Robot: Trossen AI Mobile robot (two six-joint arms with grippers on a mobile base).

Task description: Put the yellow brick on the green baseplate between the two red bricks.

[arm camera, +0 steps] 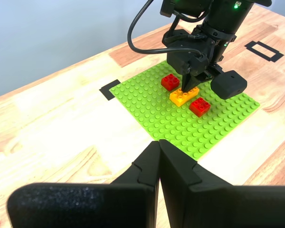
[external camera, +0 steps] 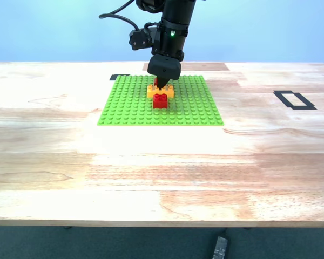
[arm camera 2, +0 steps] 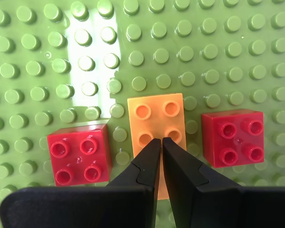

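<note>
The yellow brick [external camera: 160, 91] lies on the green baseplate [external camera: 129, 105] between the two red bricks, one nearer [external camera: 161, 101] and one behind it, mostly hidden by the arm. In the second wrist view the yellow brick [arm camera 2: 156, 116] has a red brick on each side [arm camera 2: 79, 153] [arm camera 2: 233, 137], with small gaps. My second gripper [arm camera 2: 160, 139] is shut, its tips together at the yellow brick's top; it also shows in the exterior view [external camera: 162, 82] and the first wrist view [arm camera: 188, 86]. My first gripper [arm camera: 159, 141] is shut and empty, well away from the baseplate [arm camera: 180, 126].
A black tape rectangle [external camera: 295, 100] is on the wooden table toward the exterior view's right. A small black tape mark [external camera: 119, 77] sits at the baseplate's far corner. Bare wood [external camera: 162, 172] stretches from the baseplate to the table's front edge.
</note>
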